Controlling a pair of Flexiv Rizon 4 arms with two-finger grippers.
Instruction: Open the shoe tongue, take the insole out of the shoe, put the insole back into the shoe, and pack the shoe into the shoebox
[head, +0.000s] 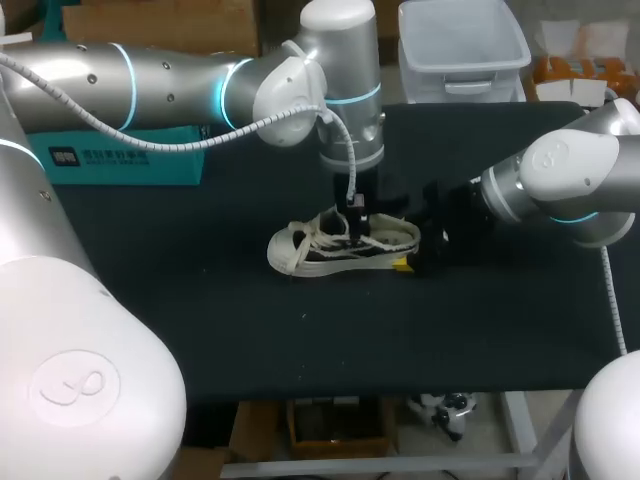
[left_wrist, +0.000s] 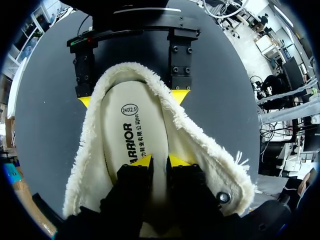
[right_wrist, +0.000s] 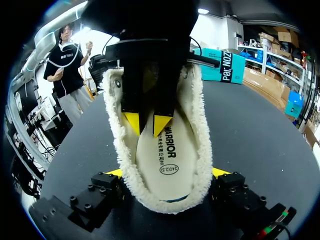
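On the far left of the black table (head: 300, 340), partly behind the left arm, lies a teal box (head: 120, 165). The left arm reaches from this side to the middle of the table, and the left gripper (head: 357, 222) points straight down into the opening of the shoe (head: 330, 248). Its fingers (left_wrist: 145, 161) stand close to each other with only a narrow gap, and nothing is held between them. The yellow tips are just over the white insole (left_wrist: 135, 125), which lies flat inside the shoe. It seems they touch it, but this I cannot see surely. The shoe is pale with a fleecy lining and rests on its sole in the middle of the table, with the toe to the left and loose laces (head: 300, 238) over the front. At the heel, the right gripper (head: 408, 263) comes in low from the right and clamps the shoe, one finger on each side.
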